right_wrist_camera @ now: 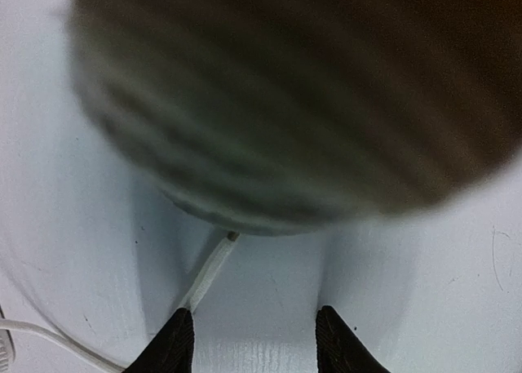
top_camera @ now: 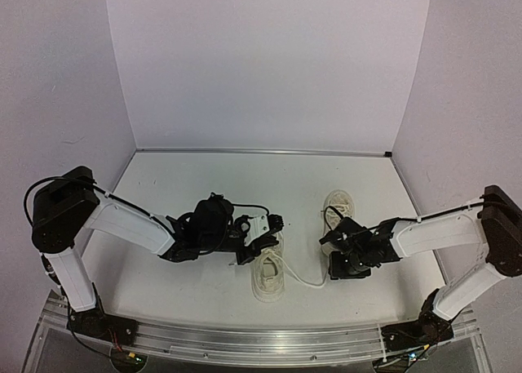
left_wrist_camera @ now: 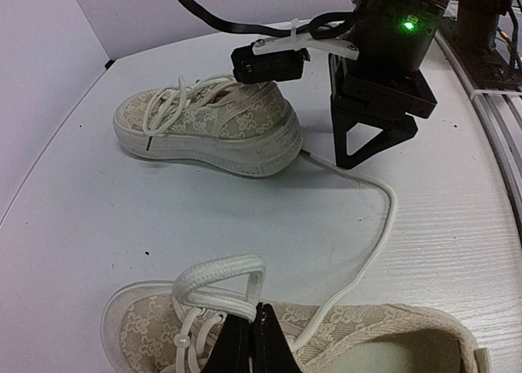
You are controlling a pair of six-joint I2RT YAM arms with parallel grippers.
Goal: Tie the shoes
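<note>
Two cream low-top shoes lie on the white table. The near shoe (top_camera: 269,277) (left_wrist_camera: 383,336) sits under my left gripper (top_camera: 263,249) (left_wrist_camera: 258,308), which is shut on a flat loop of its white lace (left_wrist_camera: 214,268). A free strand of that lace (left_wrist_camera: 383,226) (top_camera: 308,280) runs across the table to my right gripper (top_camera: 344,257) (right_wrist_camera: 254,317). That gripper is open, low over the table, with the lace lying by its left finger (right_wrist_camera: 173,340). The far shoe (top_camera: 338,203) (left_wrist_camera: 214,124) lies just beyond it; its heel (right_wrist_camera: 285,104) is a blur.
Pale walls close in the table (top_camera: 204,185) at the back and both sides. A metal rail (top_camera: 261,340) with the arm bases runs along the near edge. The right arm's black wrist (left_wrist_camera: 383,63) stands close beside the far shoe.
</note>
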